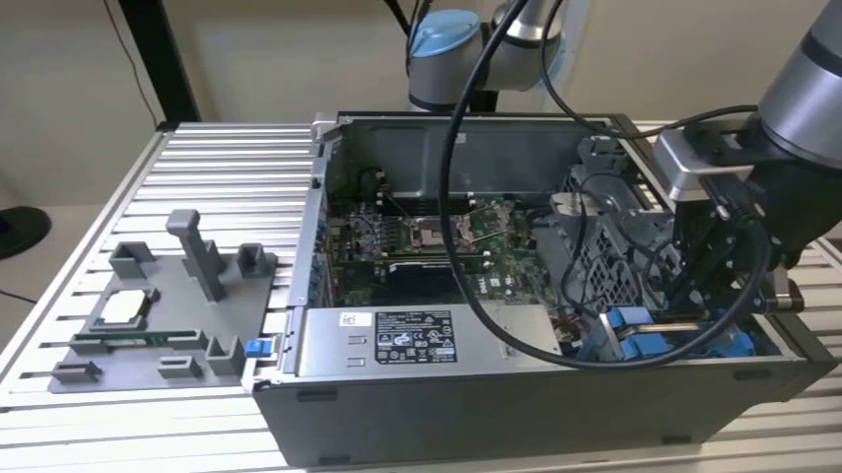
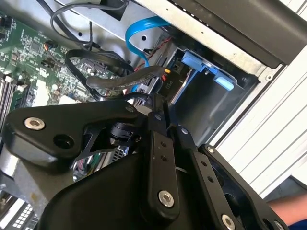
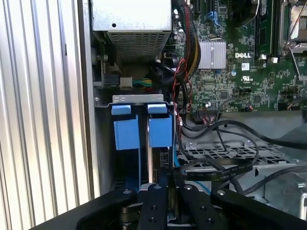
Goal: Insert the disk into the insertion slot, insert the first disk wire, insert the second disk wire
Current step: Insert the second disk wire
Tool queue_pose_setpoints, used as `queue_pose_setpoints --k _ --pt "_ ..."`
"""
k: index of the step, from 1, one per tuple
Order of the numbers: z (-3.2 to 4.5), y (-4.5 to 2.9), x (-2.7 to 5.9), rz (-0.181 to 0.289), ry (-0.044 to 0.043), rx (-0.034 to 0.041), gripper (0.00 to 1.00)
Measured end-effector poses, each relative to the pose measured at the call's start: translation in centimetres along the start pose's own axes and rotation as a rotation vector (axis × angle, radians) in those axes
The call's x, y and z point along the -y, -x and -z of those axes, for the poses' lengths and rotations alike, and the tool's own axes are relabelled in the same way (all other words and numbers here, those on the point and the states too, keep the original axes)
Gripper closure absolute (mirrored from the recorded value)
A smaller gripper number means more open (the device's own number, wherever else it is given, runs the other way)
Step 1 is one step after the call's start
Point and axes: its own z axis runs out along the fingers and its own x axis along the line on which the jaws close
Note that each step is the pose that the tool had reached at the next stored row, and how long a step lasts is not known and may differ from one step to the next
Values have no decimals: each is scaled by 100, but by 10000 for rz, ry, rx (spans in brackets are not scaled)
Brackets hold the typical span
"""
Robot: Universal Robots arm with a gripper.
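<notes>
An open computer case point(image 1: 526, 394) is being shown lying on a slatted metal table point(image 1: 224, 168), with the arm reaching down into the case's near corner at the exterior view's right. The gripper point(image 1: 697, 296) is being held low over the insertion slot point(image 1: 658, 340), where blue plastic parts are being seen between black cables point(image 1: 526, 335). In the first wrist view the slot point(image 3: 141, 124) is being seen as a grey metal bay with two blue clips at its mouth, just beside the perforated power-supply box point(image 3: 132, 28). A thin upright edge point(image 3: 151, 163) is being seen between the blue parts, but it cannot be told whether that is the disk. In both wrist views the gripper's fingers point(image 3: 158, 201) are being seen drawn close together, with something thin apparently clamped between them; what it is cannot be told. A blue cable point(image 2: 144, 28) is being seen curving near the bay point(image 2: 206, 91) in the second wrist view. A grey fixture point(image 1: 158, 315) is standing on the table at the exterior view's left.
</notes>
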Motion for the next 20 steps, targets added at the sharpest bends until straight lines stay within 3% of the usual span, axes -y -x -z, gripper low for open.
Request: queue_pose_setpoints --k 5,20 --pt "-7 0 -4 3 -41 2 100" --pt "-39 -3 -17 4 -54 5 100"
